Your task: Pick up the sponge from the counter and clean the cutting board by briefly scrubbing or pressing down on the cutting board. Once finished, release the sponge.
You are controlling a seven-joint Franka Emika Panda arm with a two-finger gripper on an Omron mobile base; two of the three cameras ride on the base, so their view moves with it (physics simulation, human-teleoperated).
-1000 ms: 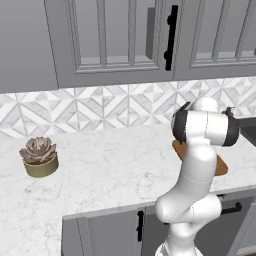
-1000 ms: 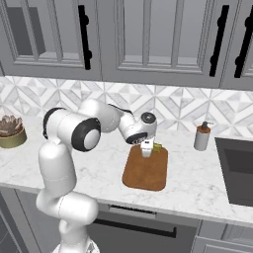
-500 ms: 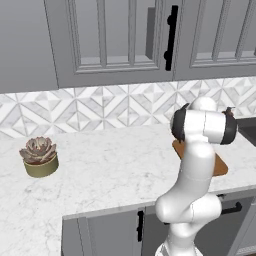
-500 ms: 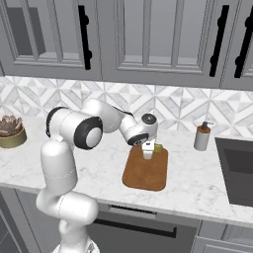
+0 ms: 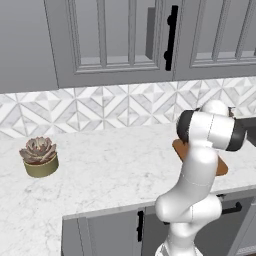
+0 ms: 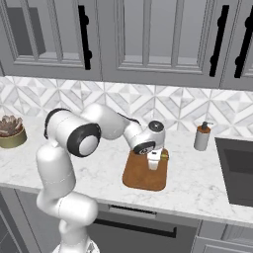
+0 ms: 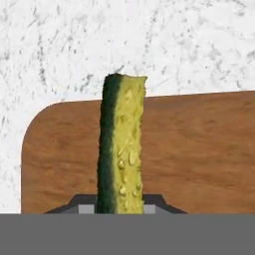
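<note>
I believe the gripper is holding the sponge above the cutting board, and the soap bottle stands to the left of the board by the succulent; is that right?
Not quite. The gripper does hold the sponge above the cutting board, but the right base view shows the soap bottle to the right of the board, near the sink, far from the succulent.
</note>
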